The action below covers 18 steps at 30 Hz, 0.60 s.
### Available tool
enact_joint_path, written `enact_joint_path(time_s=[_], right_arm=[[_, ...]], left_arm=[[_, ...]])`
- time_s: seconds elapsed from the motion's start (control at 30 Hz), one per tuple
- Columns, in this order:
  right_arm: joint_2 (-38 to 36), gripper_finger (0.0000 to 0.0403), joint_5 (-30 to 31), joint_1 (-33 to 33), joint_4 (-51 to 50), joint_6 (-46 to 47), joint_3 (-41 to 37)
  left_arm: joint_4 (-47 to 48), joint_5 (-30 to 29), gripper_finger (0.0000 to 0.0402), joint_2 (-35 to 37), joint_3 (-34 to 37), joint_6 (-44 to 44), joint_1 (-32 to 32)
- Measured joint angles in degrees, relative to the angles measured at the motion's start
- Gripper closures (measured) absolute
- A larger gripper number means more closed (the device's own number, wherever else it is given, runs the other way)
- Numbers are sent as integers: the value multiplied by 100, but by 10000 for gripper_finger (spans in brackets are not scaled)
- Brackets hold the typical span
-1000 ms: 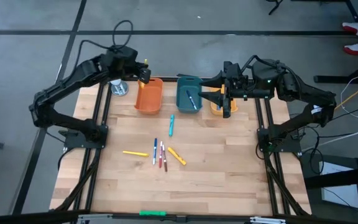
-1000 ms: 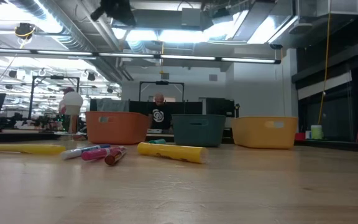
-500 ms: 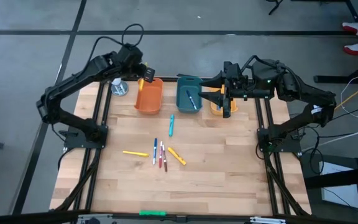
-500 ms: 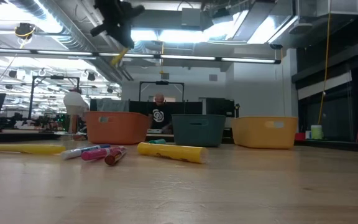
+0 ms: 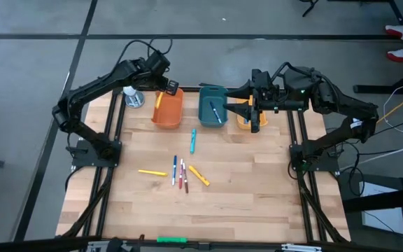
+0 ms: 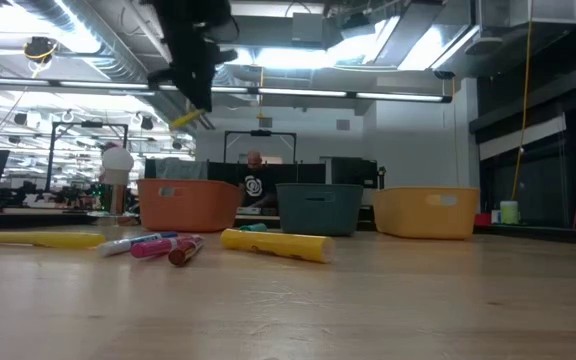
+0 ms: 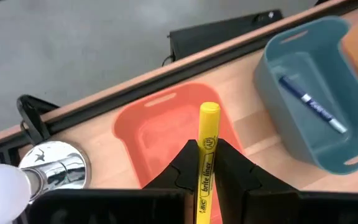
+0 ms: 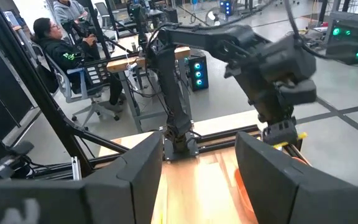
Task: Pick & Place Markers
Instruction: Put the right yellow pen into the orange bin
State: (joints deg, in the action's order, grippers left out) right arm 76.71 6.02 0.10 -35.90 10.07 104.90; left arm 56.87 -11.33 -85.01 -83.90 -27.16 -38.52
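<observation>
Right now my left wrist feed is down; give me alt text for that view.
The left gripper is shut on a yellow marker that points out over the empty orange bin on the wooden table. Beside that bin, a teal bin holds a white-bodied marker with a blue cap. A shiny metal base with a white bulb stands near the orange bin.

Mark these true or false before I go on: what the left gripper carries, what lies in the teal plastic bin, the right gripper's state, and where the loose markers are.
1. The left gripper is shut on a yellow highlighter marker above the orange plastic bin. True.
2. The teal plastic bin is empty. False: a blue-and-white marker lies in it.
3. The right gripper is open over the yellow plastic bin. True.
4. All markers are already binned. False: several loose markers lie on the wooden table.
</observation>
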Motion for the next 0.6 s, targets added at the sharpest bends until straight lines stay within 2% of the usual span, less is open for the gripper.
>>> enact_joint_path(time_s=[0.6], right_arm=[[0, 202, -1, 0, -260, -2, -1]], left_arm=[[238, 191, 379, -1200, 0, -15, -33]])
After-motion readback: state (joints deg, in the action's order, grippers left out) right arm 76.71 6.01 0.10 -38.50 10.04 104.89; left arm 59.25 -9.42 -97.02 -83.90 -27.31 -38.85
